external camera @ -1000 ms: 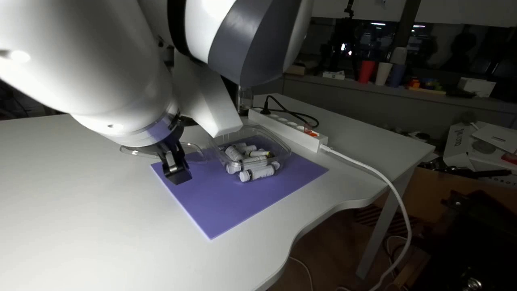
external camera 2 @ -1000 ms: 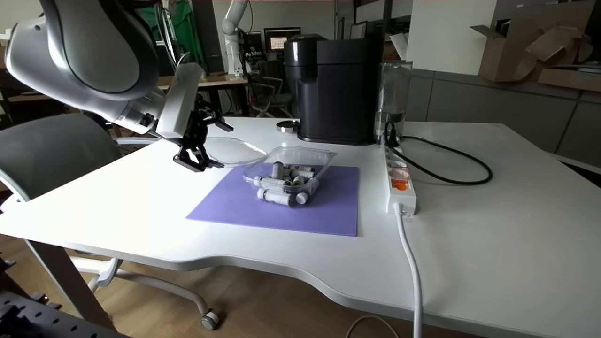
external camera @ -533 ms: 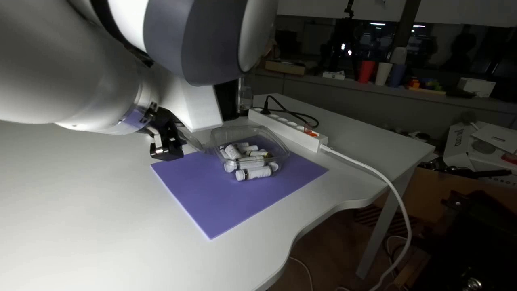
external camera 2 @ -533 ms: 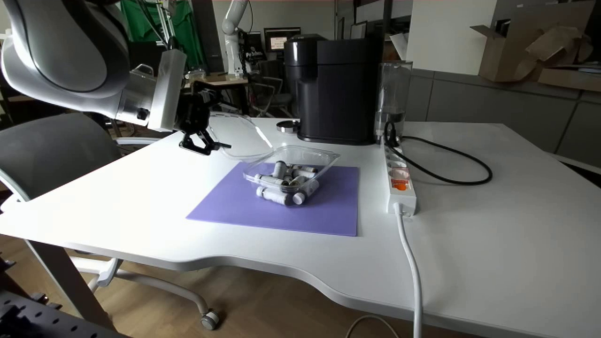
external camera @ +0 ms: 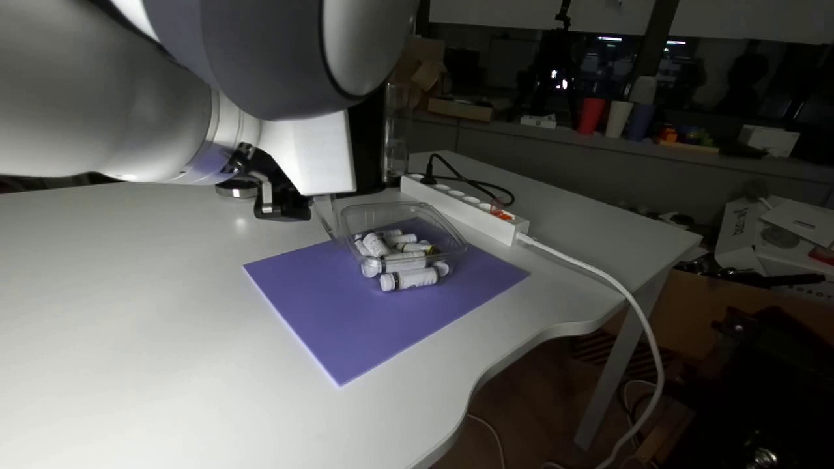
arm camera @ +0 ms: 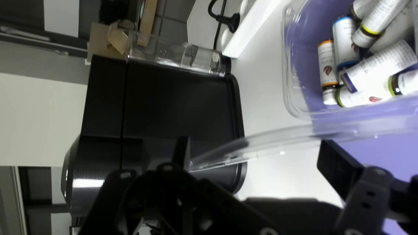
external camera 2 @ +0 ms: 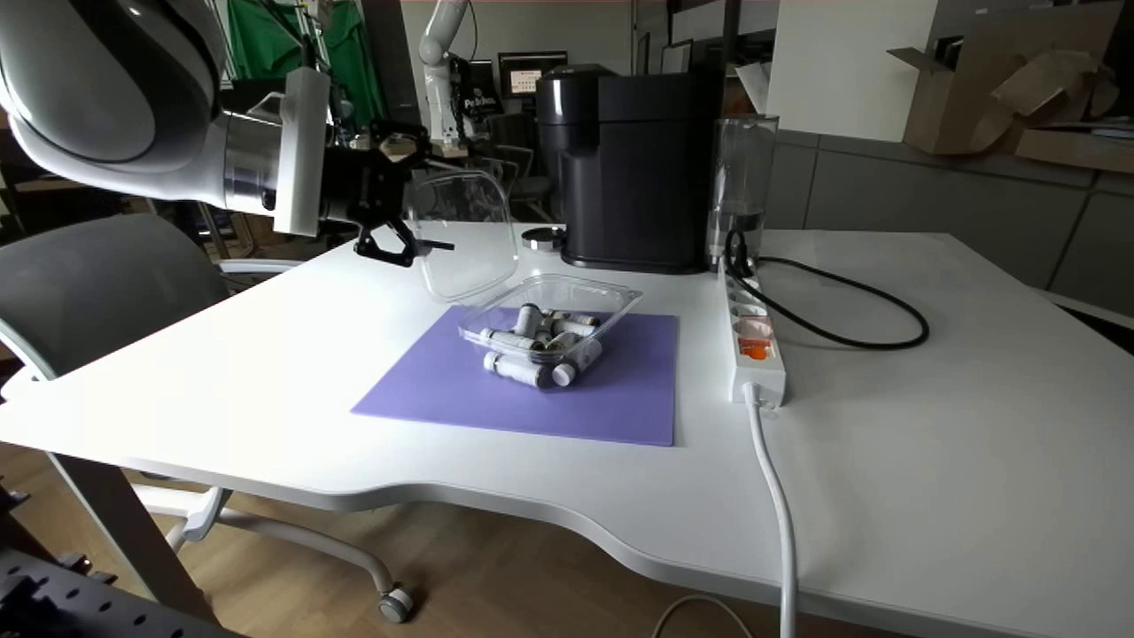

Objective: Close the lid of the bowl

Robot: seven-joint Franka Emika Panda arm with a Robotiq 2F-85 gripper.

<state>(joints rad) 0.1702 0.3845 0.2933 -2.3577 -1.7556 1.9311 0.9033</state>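
The clear plastic bowl holds several small white-labelled bottles and stands on the purple mat; it also shows in the other views. The see-through lid is joined to the bowl's edge and stands steeply tilted, nearly upright. In an exterior view the lid is partly hidden behind the arm. My gripper is open beside the lid, on the side away from the bowl. In the wrist view the lid crosses in front of my spread fingers; its end seems to touch the left fingertip.
A black coffee machine with a clear tank stands behind the bowl. A white power strip with a black plug and cables lies beside the mat. A small round metal item sits near the machine.
The lid has swung up from lying low on the table to nearly upright. My gripper has risen with it, staying open. The bowl has barely shifted.
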